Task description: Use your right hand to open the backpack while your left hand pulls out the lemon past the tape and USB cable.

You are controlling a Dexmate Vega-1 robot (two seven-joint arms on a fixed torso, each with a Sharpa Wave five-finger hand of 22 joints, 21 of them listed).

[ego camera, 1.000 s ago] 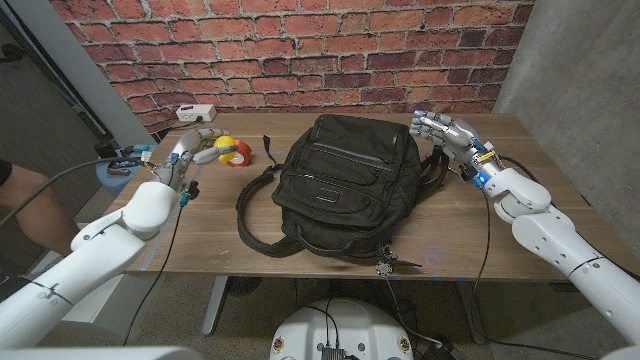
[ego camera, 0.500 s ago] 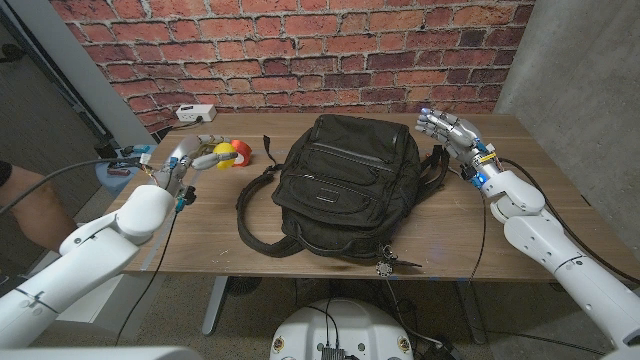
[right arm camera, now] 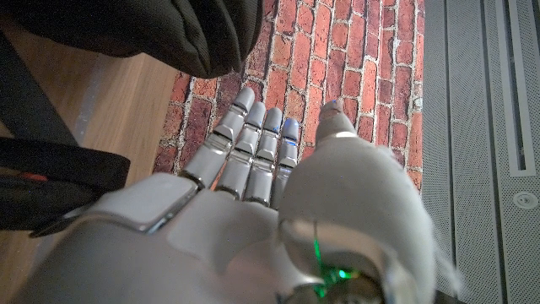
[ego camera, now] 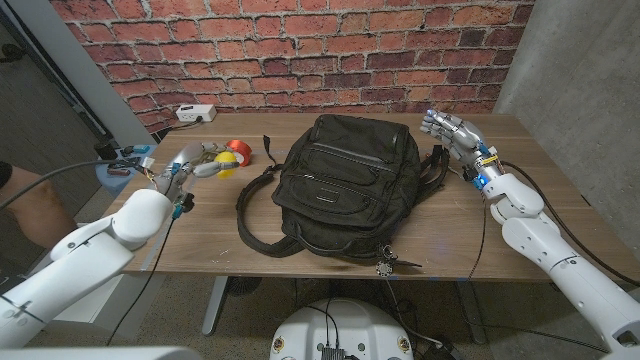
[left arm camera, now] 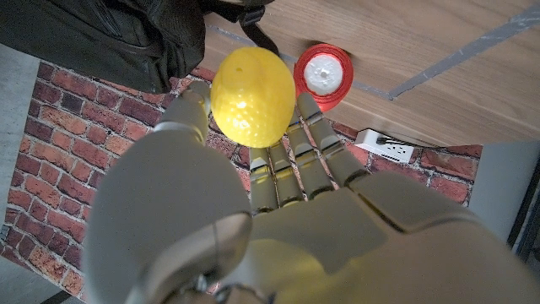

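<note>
Head view: yellow lemon (ego camera: pixel 222 163) is gripped by left hand (ego camera: pixel 192 160) beside red tape roll (ego camera: pixel 238 152); black backpack (ego camera: pixel 343 180) lies zipped; right hand (ego camera: pixel 452 133) is partly curled, empty.

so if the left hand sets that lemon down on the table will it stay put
Probably not by itself: the lemon looks rounded and oval, so it may roll. Its dimpled skin likely gives the fingers fair grip, and it seems rigid. Setting it beside the red tape roll might stop it.

The head camera looks down from high up over the whole counter (ego camera: pixel 330 240) toward the brick wall (ego camera: pixel 300 50). Each wrist camera sits very close behind its own hand, the left one turned upside down, the right one sideways. All three see the black backpack (ego camera: pixel 340 185).
</note>
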